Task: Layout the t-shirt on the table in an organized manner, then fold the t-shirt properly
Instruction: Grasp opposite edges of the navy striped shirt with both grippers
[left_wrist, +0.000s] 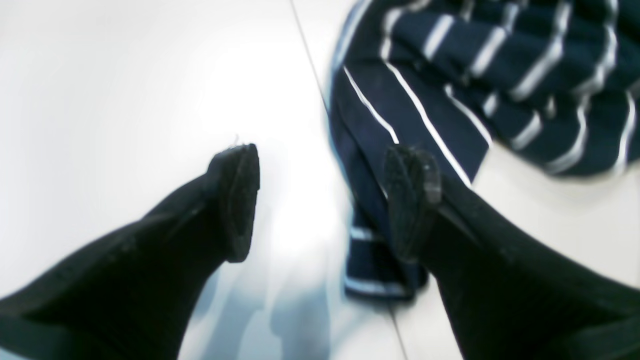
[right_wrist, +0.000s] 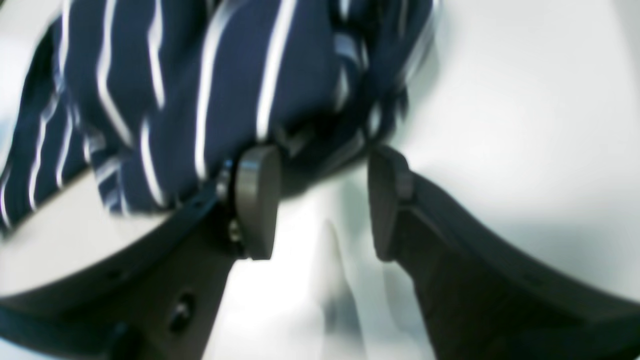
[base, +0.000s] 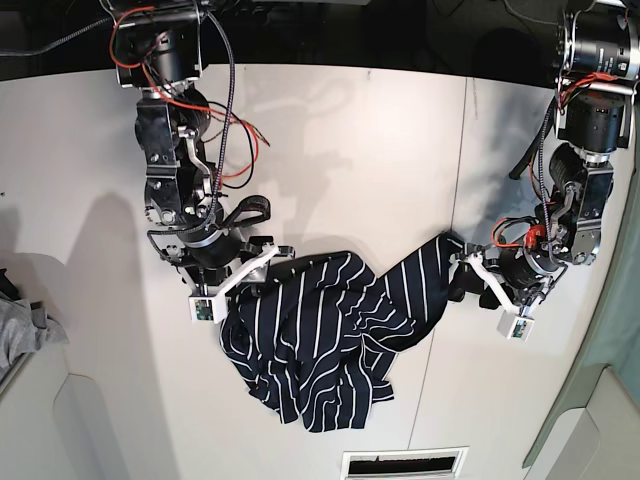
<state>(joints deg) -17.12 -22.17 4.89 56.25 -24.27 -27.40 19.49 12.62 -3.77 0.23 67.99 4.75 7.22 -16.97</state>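
The navy t-shirt (base: 320, 340) with thin white stripes lies crumpled in a heap on the white table (base: 350, 150), one corner stretched out to the right. My left gripper (base: 462, 272) hovers at that stretched corner. In the left wrist view it (left_wrist: 325, 200) is open, with bare table between the fingers and a strip of t-shirt (left_wrist: 425, 90) running under its right finger (left_wrist: 412, 200). My right gripper (base: 272, 255) is at the heap's upper left edge. In the right wrist view it (right_wrist: 322, 200) is open too, the t-shirt (right_wrist: 235, 75) bunched just beyond its fingertips, nothing between them.
A small grey cloth (base: 20, 335) lies at the left edge of the base view. A thin dark seam (base: 455, 200) runs down the table near the left gripper. A slotted vent (base: 405, 463) sits at the table's front edge. Cables hang off the right-wrist arm (base: 170, 180).
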